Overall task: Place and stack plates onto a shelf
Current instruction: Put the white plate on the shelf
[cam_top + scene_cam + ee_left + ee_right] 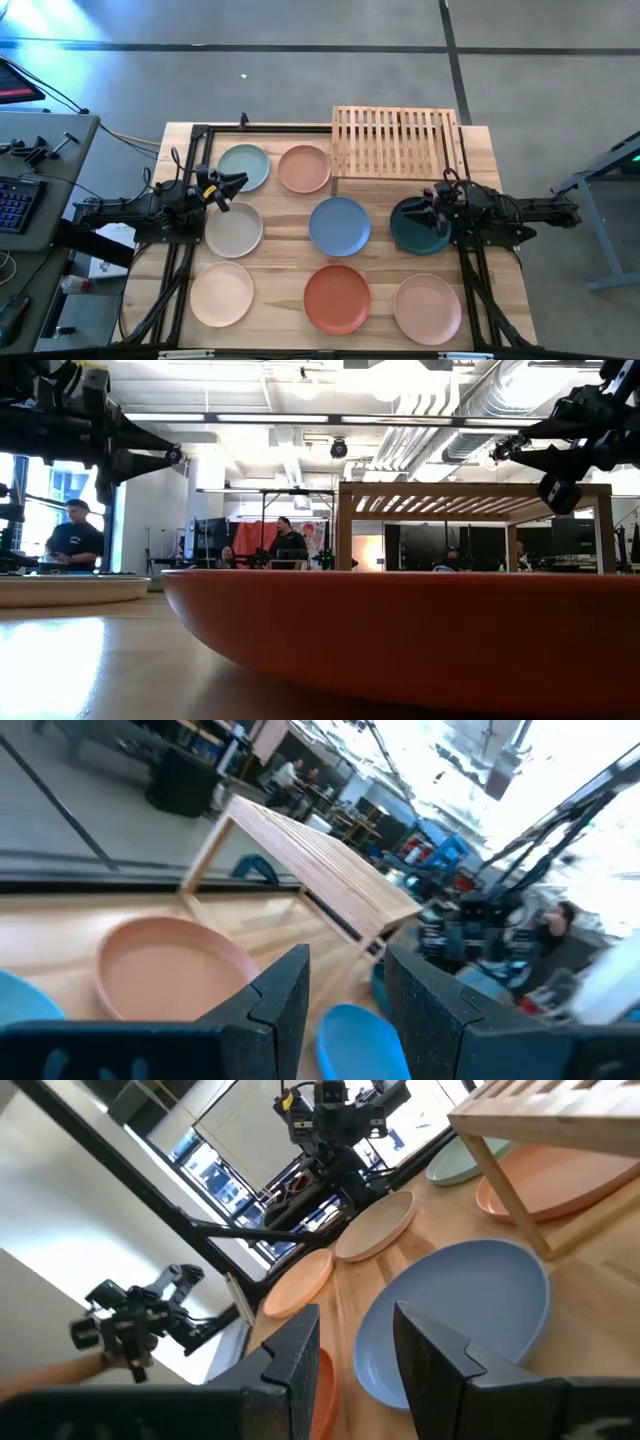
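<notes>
Eight plates lie flat on the tabletop: pale teal (243, 166), peach (304, 168), grey-beige (233, 229), blue (339, 225), dark green (412, 232), cream (222, 293), terracotta (337, 298) and pink (427, 308). The slatted wooden shelf (397, 143) stands on its legs at the far side, with nothing on top. My left gripper (228, 185) is open and raised between the teal and grey-beige plates. My right gripper (432, 210) is open and held above the dark green plate. The low view shows both grippers (175, 457) (500, 450) well above the table.
A black frame (200, 130) runs along the table's edges around the plates. The peach plate (550, 1180) lies close beside the shelf's left legs. A desk with a keyboard (15, 200) stands left of the table. People (75, 540) sit in the room beyond.
</notes>
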`<state>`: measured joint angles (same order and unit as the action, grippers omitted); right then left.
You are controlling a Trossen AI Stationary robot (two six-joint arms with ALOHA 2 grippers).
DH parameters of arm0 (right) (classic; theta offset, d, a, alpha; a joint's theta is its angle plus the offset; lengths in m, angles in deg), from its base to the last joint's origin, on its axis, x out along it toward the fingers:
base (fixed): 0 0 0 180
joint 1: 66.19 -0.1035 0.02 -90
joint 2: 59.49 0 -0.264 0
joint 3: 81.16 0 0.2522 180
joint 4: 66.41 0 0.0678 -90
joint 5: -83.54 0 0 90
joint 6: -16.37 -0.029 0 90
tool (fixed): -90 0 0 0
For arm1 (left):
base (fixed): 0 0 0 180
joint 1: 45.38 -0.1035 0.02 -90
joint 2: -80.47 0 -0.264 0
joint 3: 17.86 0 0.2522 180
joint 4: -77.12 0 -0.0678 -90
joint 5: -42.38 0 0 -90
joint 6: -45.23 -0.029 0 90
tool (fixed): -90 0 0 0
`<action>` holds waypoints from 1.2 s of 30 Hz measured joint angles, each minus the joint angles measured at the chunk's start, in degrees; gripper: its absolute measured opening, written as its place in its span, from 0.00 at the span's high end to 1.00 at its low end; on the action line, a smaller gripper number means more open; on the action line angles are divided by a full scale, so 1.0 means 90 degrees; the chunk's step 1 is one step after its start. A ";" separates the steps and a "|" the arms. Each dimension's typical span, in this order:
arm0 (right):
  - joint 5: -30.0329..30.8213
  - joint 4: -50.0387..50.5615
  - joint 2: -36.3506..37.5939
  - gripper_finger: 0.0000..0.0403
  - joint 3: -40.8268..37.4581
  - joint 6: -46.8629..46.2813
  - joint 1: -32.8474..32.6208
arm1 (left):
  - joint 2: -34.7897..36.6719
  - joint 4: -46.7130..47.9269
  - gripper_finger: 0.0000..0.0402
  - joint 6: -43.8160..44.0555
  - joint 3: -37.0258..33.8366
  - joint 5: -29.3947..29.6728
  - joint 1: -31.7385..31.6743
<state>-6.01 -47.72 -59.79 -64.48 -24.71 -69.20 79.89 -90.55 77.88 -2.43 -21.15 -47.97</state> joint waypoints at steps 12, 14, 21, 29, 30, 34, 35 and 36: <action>-0.0037 -0.0002 -0.0001 0.72 0.0000 -0.0289 0.0000 | 0.0000 -0.0009 0.70 -0.0148 0.0000 0.0102 0.0000; 0.0029 -0.0002 0.0000 0.72 0.0000 -0.0309 0.0000 | 0.0000 -0.0010 0.70 -0.0209 0.0000 0.0175 0.0000; 0.0081 -0.0288 -0.0002 0.72 0.0000 -0.0719 0.0000 | 0.0001 -0.0334 0.70 0.0511 0.0000 0.0962 0.0000; 0.0102 -0.2136 -0.0002 0.72 0.0000 -0.0002 0.0000 | 0.0000 -0.2056 0.70 -0.0016 0.0000 0.0833 0.0000; 0.0107 -0.2368 -0.0002 0.72 0.0000 0.0157 0.0000 | 0.0000 -0.2361 0.70 -0.0151 0.0000 0.0851 0.0000; 0.0227 -0.3244 -0.0002 0.72 0.0000 0.0794 0.0000 | 0.0000 -0.3227 0.70 -0.0406 0.0001 0.1078 0.0000; 0.0233 -0.3446 -0.0002 0.72 0.0000 0.0938 0.0000 | 0.0000 -0.3342 0.70 -0.0336 0.0000 0.1083 0.0000; 0.0233 -0.3643 -0.0002 0.72 0.0000 0.1058 0.0000 | 0.0000 -0.3407 0.70 -0.0186 0.0000 0.1072 0.0000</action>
<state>-3.92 -80.50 -59.81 -64.48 -15.18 -69.20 79.89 -121.22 76.21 -2.43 -11.50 -47.97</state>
